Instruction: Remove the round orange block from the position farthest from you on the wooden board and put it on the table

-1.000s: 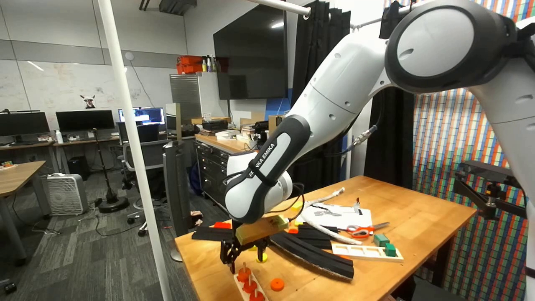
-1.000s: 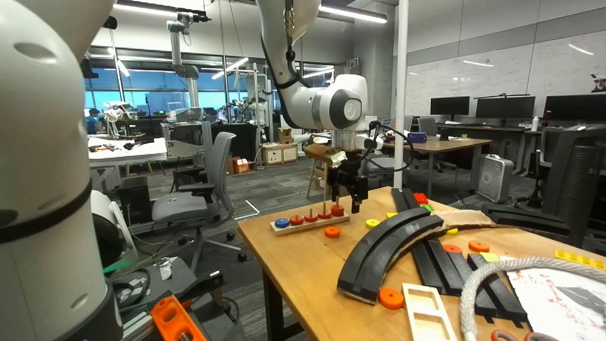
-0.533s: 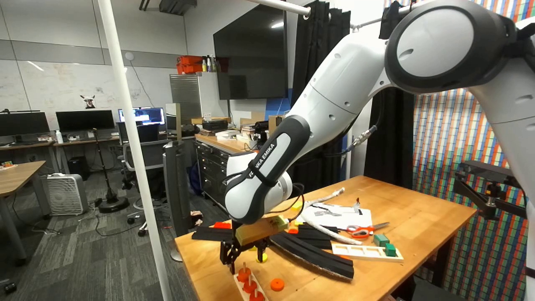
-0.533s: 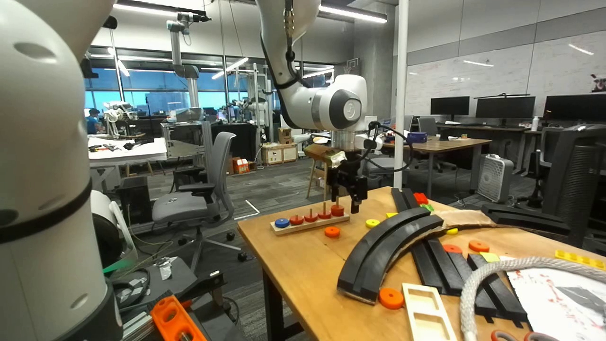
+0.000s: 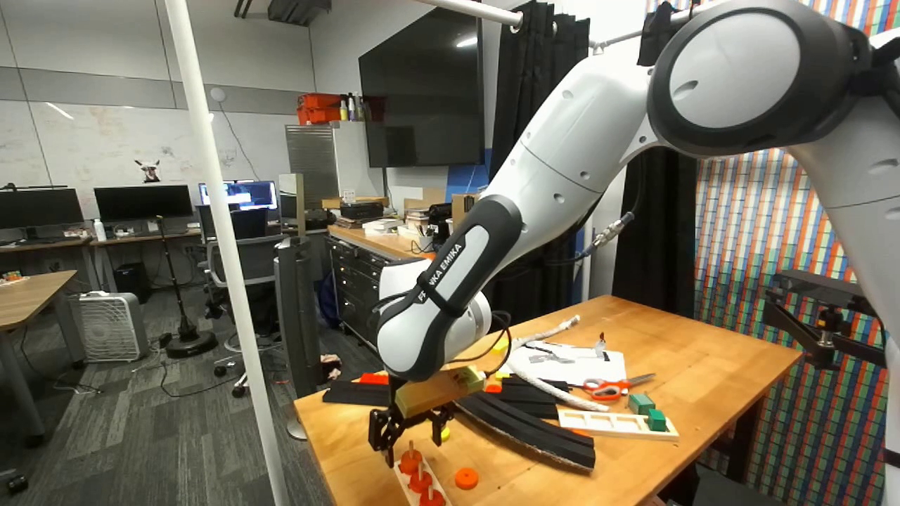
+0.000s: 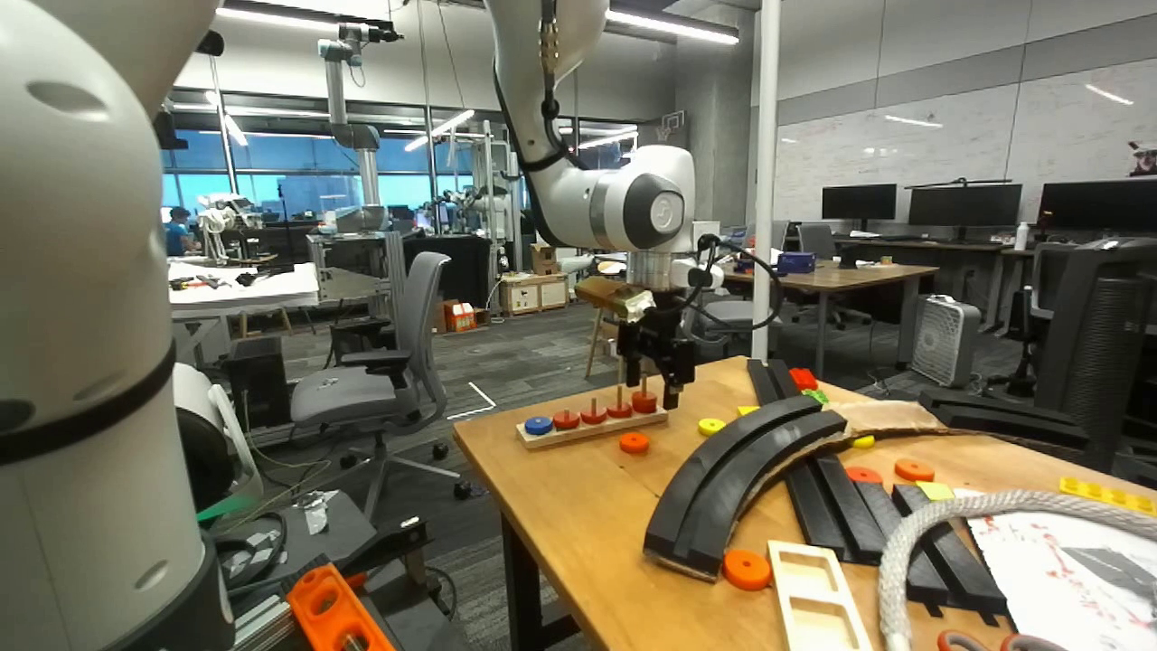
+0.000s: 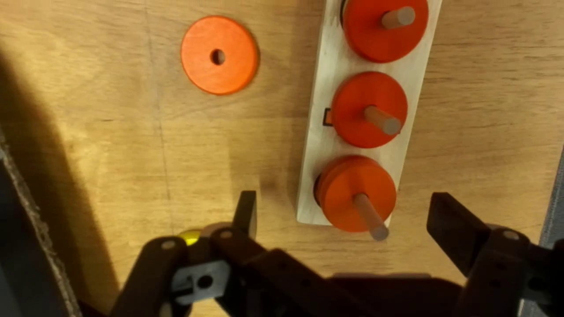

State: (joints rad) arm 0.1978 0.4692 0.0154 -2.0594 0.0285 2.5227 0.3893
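A round orange block [image 7: 348,198] sits on the peg at the end of the wooden board [image 7: 313,215], apparently stacked on another disc. It shows in both exterior views [image 5: 410,462] [image 6: 644,403]. Red-orange discs [image 7: 369,99] sit on neighbouring pegs, and a blue disc [image 6: 539,425] is at the opposite end. My gripper [image 7: 343,197] is open and empty, with its fingers either side of the end peg and apart from the block. In both exterior views the gripper [image 5: 415,448] [image 6: 653,391] is low over that end. The table [image 6: 551,493] lies beneath.
A loose orange disc [image 7: 219,55] lies beside the board, and a yellow disc [image 6: 711,427] lies near the gripper. Black curved track pieces [image 6: 723,493], a wooden tray [image 6: 818,588] and a rope [image 6: 895,579] are on the table. The table's edge runs close to the board.
During the last half second the gripper has shifted slightly to the left in both exterior views. It is still open. The discs and board have not moved.
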